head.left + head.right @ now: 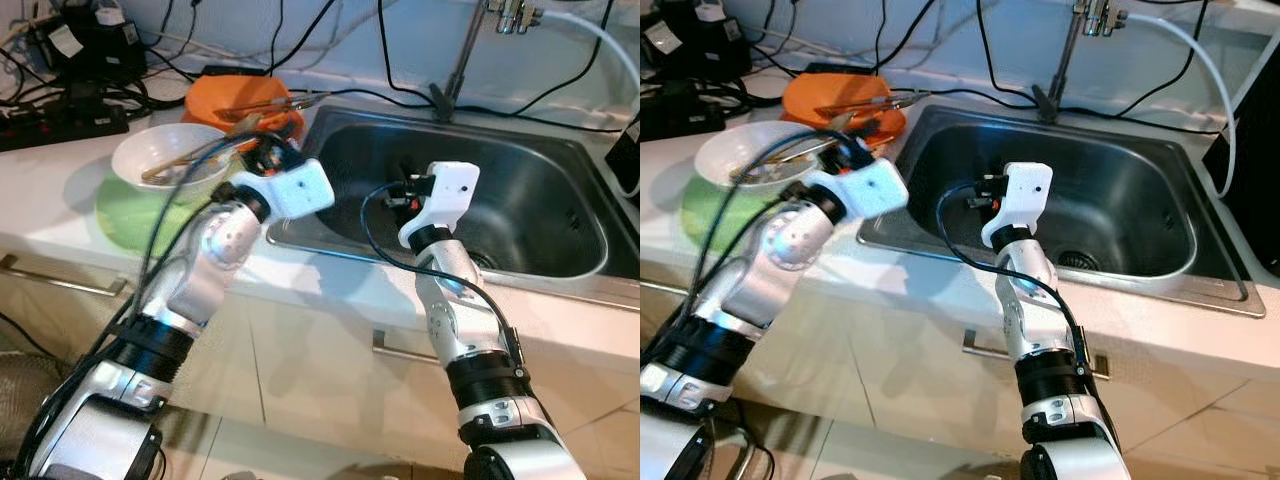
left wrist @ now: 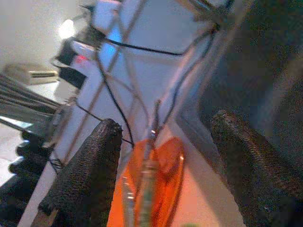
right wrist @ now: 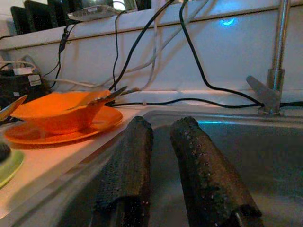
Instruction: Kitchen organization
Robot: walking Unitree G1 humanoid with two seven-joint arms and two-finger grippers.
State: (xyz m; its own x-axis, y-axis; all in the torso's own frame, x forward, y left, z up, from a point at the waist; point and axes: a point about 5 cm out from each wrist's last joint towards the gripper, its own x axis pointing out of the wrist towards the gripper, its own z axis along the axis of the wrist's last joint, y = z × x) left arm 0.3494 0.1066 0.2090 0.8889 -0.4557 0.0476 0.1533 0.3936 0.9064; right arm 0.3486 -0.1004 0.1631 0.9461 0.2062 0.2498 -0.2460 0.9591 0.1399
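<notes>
- left end effector (image 2: 163, 175), fingers apart, reaching toward the orange bowl (image 1: 245, 110) on the desk (image 1: 60, 210).
- right end effector (image 3: 170, 175), fingers near together and empty, waits over the sink (image 1: 560, 200).
- next: close on the bowl's rim.

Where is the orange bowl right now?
The orange bowl sits on an orange plate on the counter, just left of the sink and behind the white bowl.
</notes>
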